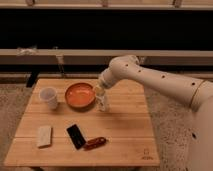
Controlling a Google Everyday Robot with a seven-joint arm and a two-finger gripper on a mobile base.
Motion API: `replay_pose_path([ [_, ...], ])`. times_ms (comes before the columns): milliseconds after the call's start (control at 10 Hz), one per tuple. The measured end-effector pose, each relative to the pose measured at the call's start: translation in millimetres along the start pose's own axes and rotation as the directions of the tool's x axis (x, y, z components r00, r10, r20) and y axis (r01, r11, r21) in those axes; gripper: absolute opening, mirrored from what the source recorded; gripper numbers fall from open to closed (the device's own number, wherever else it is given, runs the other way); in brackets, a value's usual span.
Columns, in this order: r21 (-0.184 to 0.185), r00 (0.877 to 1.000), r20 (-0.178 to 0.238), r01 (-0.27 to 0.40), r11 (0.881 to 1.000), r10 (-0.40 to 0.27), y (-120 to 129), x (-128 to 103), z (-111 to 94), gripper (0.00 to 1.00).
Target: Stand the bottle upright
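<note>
From the left of the wooden slatted surface (125, 135) I see a translucent whitish cup (48, 97), a pale flat block (44, 136), a black phone (76, 136), a round orange bowl (80, 95) and a dark reddish-brown oblong object (95, 143). Just right of the bowl, the whitish gripper is in the air above the surface. Whether its jaws hold anything, I cannot tell.

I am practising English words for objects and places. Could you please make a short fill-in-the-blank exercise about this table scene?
1. The pincer is above the table, just right of the orange ____.
2. The black phone lies between the whitish pad and the reddish-brown ____ object.
3. The translucent cup stands to the ____ of the bowl.

Missing words: bowl; oblong; left
</note>
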Motion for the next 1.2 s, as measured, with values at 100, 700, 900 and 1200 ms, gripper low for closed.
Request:
replay_pose_path([
  [100, 0.004, 1.0, 0.01, 0.001, 1.0, -0.001, 4.0, -1.0, 1.0, 0.29],
  [700, 0.024, 0.998, 0.033, -0.046, 0.999, 0.046, 8.1, 9.7, -0.9, 0.8],
  [900, 0.026, 0.998, 0.028, -0.06, 0.998, 0.059, 8.9, 13.9, 0.9, 0.8],
  [1200, 0.026, 0.998, 0.018, -0.068, 0.997, 0.068, 10.2, 16.1, 3.1, 0.8],
])
